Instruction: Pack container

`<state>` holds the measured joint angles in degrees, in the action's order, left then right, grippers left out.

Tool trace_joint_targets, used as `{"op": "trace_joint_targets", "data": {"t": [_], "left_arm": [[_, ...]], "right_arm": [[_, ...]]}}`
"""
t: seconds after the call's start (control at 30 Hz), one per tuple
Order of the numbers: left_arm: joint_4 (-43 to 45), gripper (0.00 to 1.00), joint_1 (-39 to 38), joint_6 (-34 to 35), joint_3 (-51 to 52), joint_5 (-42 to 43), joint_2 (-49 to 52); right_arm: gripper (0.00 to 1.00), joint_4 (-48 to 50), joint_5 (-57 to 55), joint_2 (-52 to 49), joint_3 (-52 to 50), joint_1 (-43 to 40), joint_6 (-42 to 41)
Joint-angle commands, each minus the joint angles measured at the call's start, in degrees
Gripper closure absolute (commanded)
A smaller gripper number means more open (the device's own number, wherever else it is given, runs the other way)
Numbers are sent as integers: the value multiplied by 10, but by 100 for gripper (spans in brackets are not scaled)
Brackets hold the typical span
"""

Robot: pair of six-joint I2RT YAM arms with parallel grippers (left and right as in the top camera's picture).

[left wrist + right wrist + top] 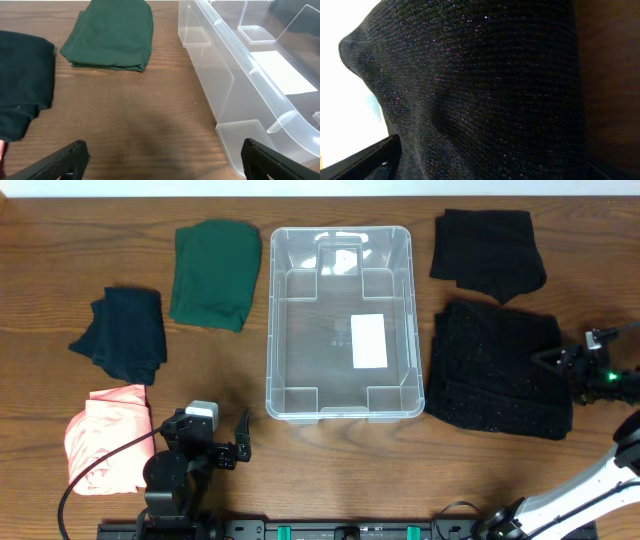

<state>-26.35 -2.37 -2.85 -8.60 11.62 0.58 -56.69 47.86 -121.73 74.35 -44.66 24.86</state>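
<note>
Left gripper (167, 161) hovers nearest, jaws apart, empty. Right gripper (560, 361), jaws spread wide, noses into the glittery black knit (500, 370) at its edge. Pinch one layer and it could unfurl! The container (271, 320) sits mid-table, empty; trailing fabric might snag its rim.

The left pincer (165, 147) is black with textured fingers (60, 162), trailing a black cable (63, 502). The right arm (590, 480) has a white link and a green light (612, 376).

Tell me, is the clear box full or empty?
Empty. Inside the container only its white label shows; the folded clothes all lie outside on the table.
</note>
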Motion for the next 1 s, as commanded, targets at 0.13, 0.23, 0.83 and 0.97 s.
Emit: {"op": "trace_joint_targets", "data": {"t": [0.13,0.23,0.83,0.97], "left_arm": [[1,2,-1,-3,11,-3,-3],[1,2,-1,-3,11,-3,-3],[1,2,-1,-3,11,-3,-3],[1,2,-1,-3,11,-3,-3]], "right_arm": [[3,19,-261,-95,-71,50,-10],[4,21,-265,-95,-71,49,-10],[38,34,-275,-95,-72,49,-21],[39,37,-275,-95,-72,48,-21]]}}
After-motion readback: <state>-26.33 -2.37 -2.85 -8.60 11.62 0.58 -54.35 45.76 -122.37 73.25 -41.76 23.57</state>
